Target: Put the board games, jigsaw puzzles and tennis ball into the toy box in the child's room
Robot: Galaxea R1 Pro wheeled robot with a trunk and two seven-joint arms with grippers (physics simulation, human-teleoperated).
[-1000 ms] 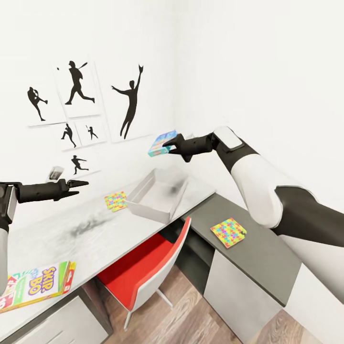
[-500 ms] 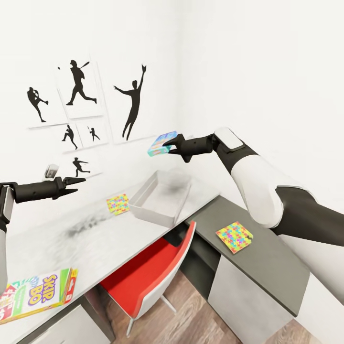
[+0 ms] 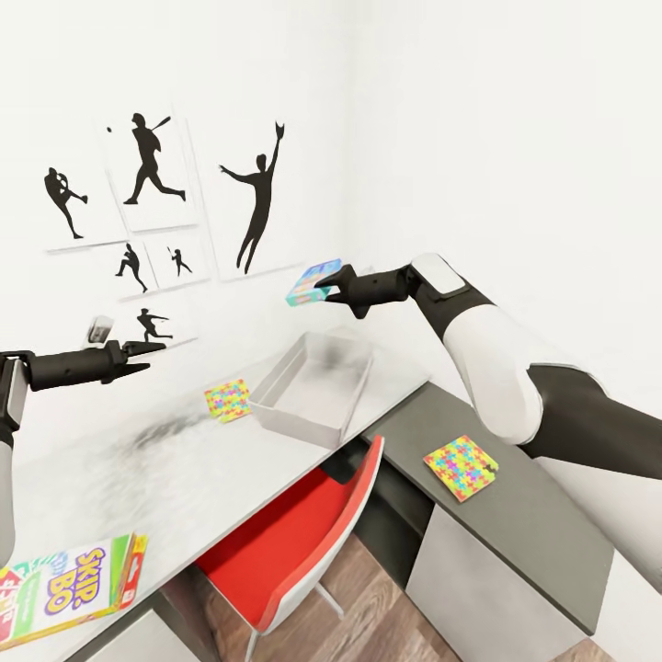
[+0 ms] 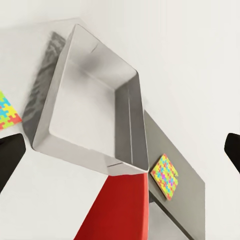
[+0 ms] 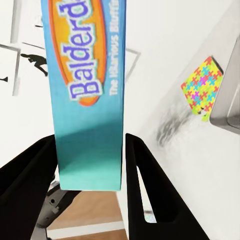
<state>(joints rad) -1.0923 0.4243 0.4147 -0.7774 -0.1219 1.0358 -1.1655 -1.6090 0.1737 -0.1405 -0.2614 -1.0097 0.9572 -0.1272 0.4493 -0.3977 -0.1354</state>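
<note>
Presently the blue game box (image 3: 313,281), lettered "Balderdash" in part (image 5: 89,75), is held in the air above the far end of the toy box (image 3: 314,387), clear of it. Its long axis runs away from the right end effector (image 3: 324,289), roughly level and towards the wall with the silhouette pictures (image 3: 147,175). The right end effector is clamped on the near end of the box, one finger (image 5: 27,190) on each broad face.

The toy box sits open-topped on the pale surface (image 3: 175,460), its long axis running from the surface's front edge towards the corner. One jigsaw (image 3: 227,400) lies flat just beside its left wall. A second jigsaw (image 3: 461,467) lies flat on the lower dark section (image 3: 533,533), well apart from the toy box.

The left end effector (image 3: 147,353) hangs above the pale surface, holding nothing. In the left wrist view its fingertips (image 4: 10,157) stand wide apart at the frame's edges.

The "Skip-Bo" game (image 3: 69,584) lies flat at the near left corner of the pale surface. A red chair (image 3: 294,542) is tucked under the front edge below the toy box.
</note>
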